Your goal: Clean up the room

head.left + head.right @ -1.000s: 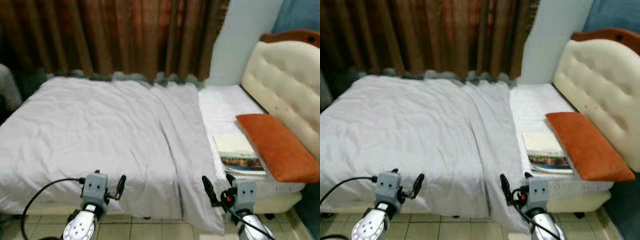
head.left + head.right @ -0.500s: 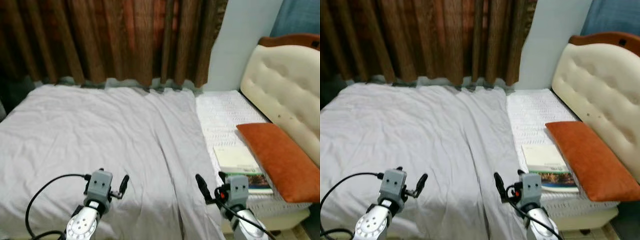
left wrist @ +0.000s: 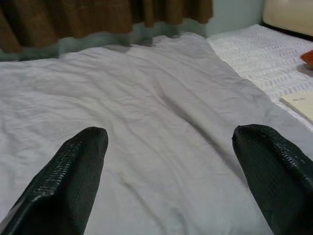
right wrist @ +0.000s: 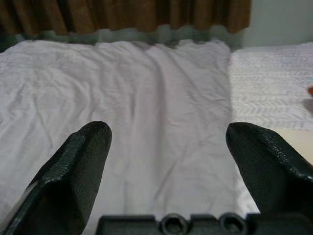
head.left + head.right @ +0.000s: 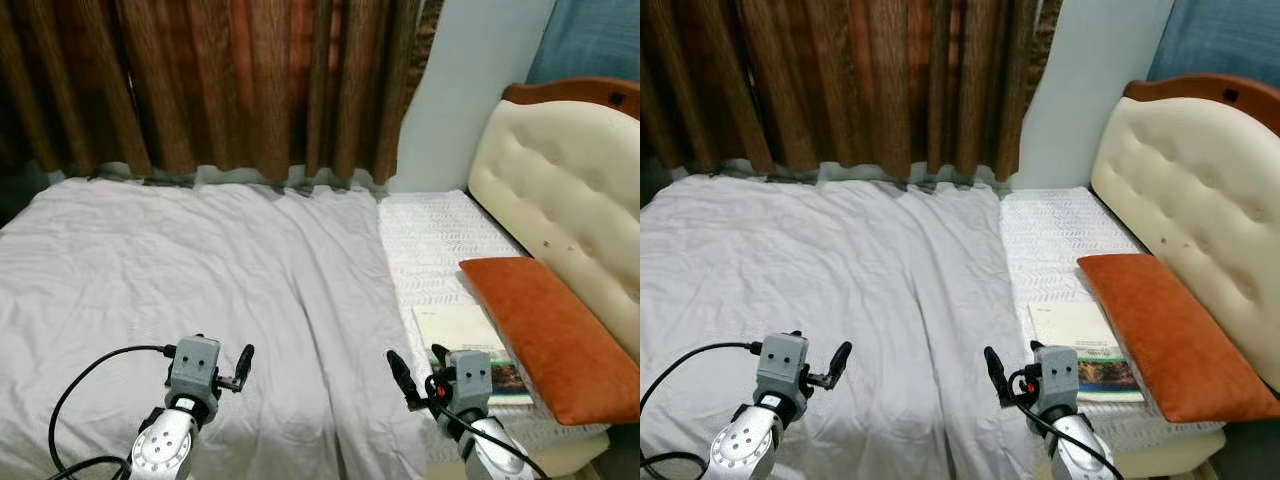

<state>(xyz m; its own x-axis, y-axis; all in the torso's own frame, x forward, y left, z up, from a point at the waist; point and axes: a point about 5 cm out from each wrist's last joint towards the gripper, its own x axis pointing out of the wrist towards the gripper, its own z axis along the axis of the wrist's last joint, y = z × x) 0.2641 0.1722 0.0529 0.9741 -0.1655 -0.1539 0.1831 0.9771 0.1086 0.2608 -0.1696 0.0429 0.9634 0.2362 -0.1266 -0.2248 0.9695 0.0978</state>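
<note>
Closer now than a second ago, the robot has walked up to the bed: the floor tiles have dropped out of the head views and the blanket [image 5: 200,280] fills more of them, while both arms keep their raised, forward pose.

Left gripper [image 3: 171,166] is held well above the near part of the blanket, fingers spread wide with nothing between them. Right gripper [image 4: 166,161] does the same beside it, also spread and empty, over the blanket's right edge where a long fold runs toward the curtain [image 5: 230,90].

Taking the book [image 5: 468,340] as landmark: it lies flat on the bare white sheet [image 5: 435,240], just right of the blanket's edge, its far side touching or tucked under the orange pillow [image 5: 545,330]. The right gripper is just beside its near corner; the left is well apart from it, across the blanket. The headboard [image 5: 560,210] rises beyond the pillow.

I judge the book the likeliest thing to tidy. To do it well, the right gripper should swing toward it, come in low along the sheet, and close on the free near edge, not the side by the pillow. Thin covers slip, so the bite must be deep. Wrinkled blanket may need smoothing afterward.
</note>
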